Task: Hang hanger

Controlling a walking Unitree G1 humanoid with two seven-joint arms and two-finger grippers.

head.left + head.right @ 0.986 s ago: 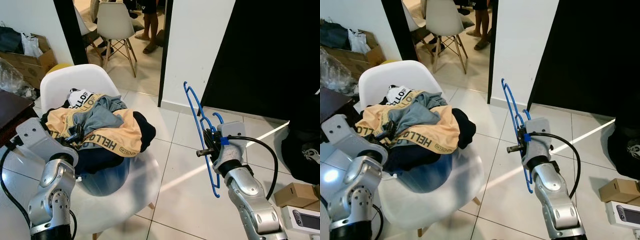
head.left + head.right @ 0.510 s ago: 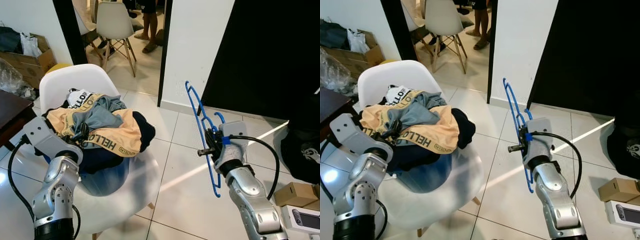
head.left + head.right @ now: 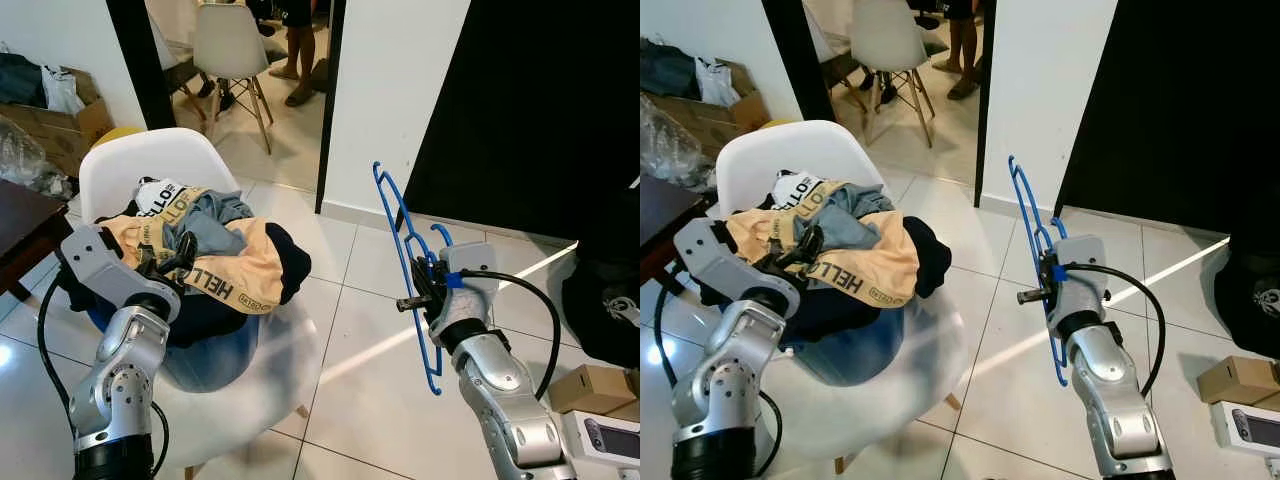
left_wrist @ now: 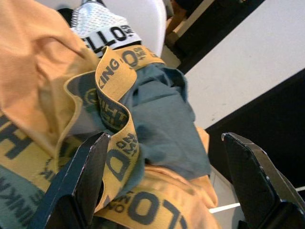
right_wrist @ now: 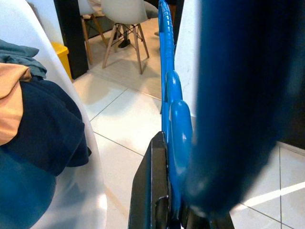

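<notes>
Right gripper [image 3: 422, 290] clamped on blue hanger [image 3: 404, 250], held upright above tiled floor, right of white chair [image 3: 290, 350]. Left gripper [image 3: 170, 255] spread wide over clothes pile [image 3: 225, 255] on chair seat, away from chair's back. Pinch one garment waistband, likely grey-blue layer [image 4: 162, 124], lift clear before threading hanger. Second chair [image 3: 232, 45] stands beyond doorway.

The left gripper [image 4: 164, 183] has its two black fingers [image 4: 78, 179] spread wide over a pile of clothes [image 4: 95, 124]; an orange garment with printed letters lies around a grey-blue cloth [image 4: 162, 124]; a white chair [image 4: 143, 19] edge is behind.
</notes>
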